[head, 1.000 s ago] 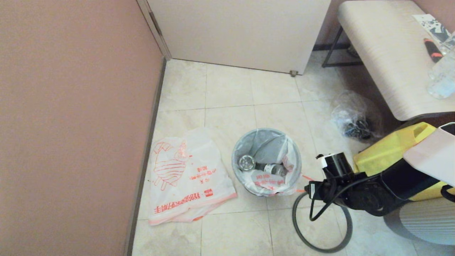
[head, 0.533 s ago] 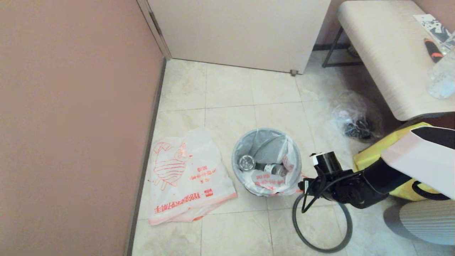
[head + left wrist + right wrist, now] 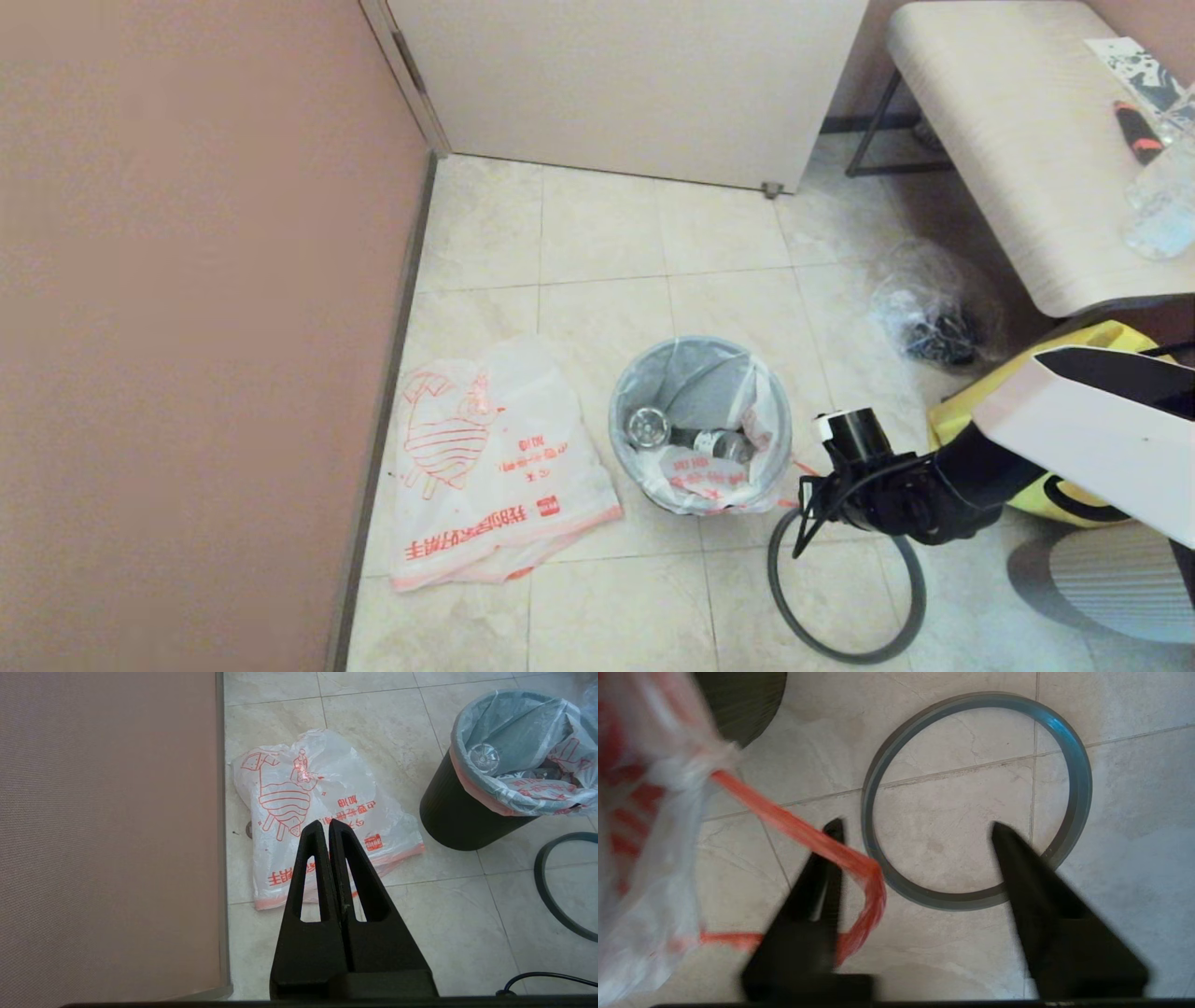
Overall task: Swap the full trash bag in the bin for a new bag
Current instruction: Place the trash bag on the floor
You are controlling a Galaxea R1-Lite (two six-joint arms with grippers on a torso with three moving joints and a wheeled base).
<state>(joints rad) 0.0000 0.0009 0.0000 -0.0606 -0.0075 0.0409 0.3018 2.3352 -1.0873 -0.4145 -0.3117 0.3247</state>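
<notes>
Orange-red handle [image 3: 817, 842] of the full trash bag [image 3: 709, 471] is straddled by the wide-open, empty right gripper [image 3: 915, 828]; closing is called for next.

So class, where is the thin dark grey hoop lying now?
In the head view, the thin dark grey hoop lies flat on the tiled floor, right of the black plastic bin, below the right gripper.

Grey hoop [image 3: 847, 597], clear bag [image 3: 924, 313], yellow tote [image 3: 1046, 411], bench [image 3: 1008, 140].

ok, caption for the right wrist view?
Open right end effector straddling the full trash bag's orange handle above the grey hoop.
</notes>
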